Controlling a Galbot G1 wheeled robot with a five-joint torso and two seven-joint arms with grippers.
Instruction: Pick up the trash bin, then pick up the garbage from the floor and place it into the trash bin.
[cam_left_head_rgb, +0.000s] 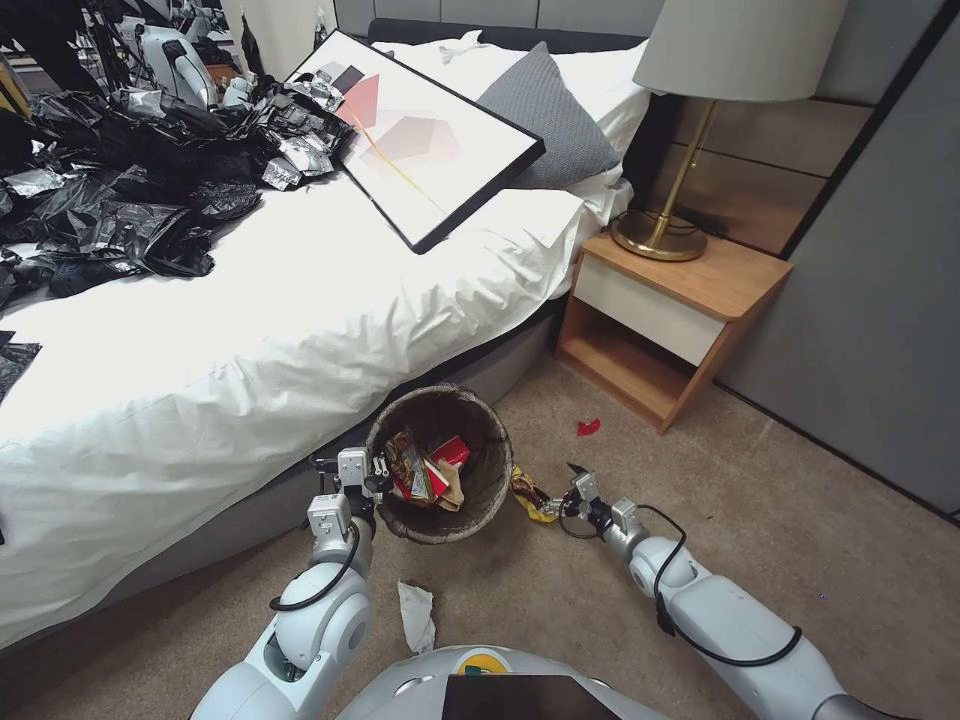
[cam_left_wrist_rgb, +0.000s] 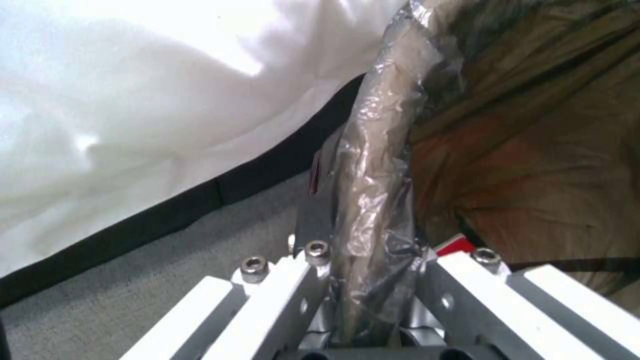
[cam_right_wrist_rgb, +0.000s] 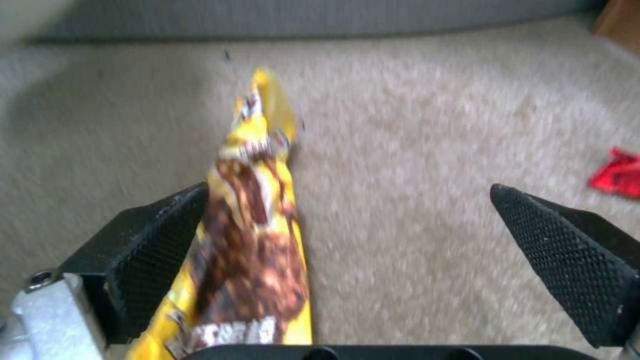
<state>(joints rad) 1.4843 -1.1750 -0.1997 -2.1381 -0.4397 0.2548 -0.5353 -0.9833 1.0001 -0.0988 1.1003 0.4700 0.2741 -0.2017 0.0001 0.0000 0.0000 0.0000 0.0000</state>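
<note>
Nearby, red scrap (cam_left_head_rgb: 588, 427) on carpet (cam_left_head_rgb: 800, 520)

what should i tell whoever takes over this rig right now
Left gripper: shut on the bin rim, holding it beside the bed.
Right gripper: open, a yellow wrapper lying against one finger, just outside the bin.
Done: bin picked up; red packaging and wrappers already inside.
Left: get the yellow wrapper in, then the white tissue on the carpet by the base and the red scrap near the nightstand.
</note>
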